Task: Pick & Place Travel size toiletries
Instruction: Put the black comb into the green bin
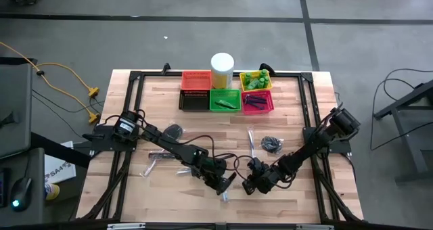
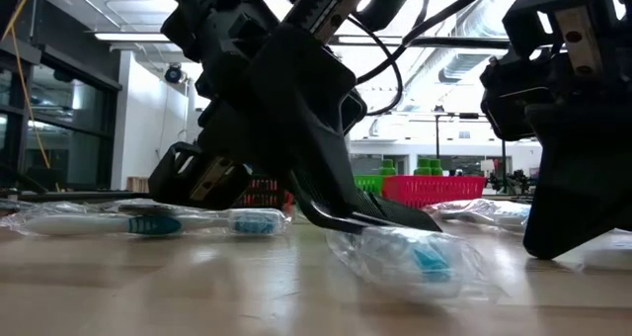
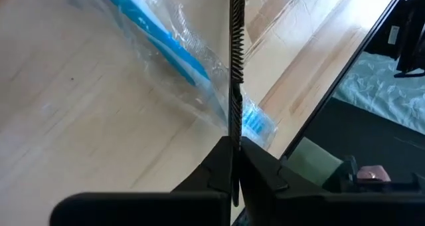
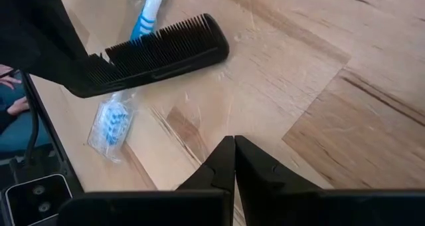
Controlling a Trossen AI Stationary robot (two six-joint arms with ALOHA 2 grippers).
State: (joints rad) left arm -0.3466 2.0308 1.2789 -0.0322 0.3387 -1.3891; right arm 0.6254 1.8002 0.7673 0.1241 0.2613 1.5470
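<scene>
Leftmost, lying flat on the surface [image 1: 169, 81]: spare wrapped toothbrushes [image 2: 148, 222], well apart from any hand. Next, near the front edge, left hand [image 1: 223, 184] clenched on the spine of a black comb [image 4: 159, 50], teeth seen edge-on between its fingers [image 3: 255, 169] in the left wrist view. Comb held low, crossing just above another wrapped toothbrush [image 2: 415, 257]; cannot tell whether touching the wrapper. Just beside it, right hand [image 1: 252, 185] clenched on nothing, tips pointed at bare wood, moving. Further right, a dark coiled bundle [image 1: 272, 144] loose on the wood.

Step in hand, by the look of it: grasp made, lift about to start. Next move calls for raising the comb straight up without dragging the wrapper underneath, then carrying it to the back row of baskets [image 1: 224, 99] and releasing over one. Dark comb-like thing in the green basket suggests that one suits combs.
</scene>
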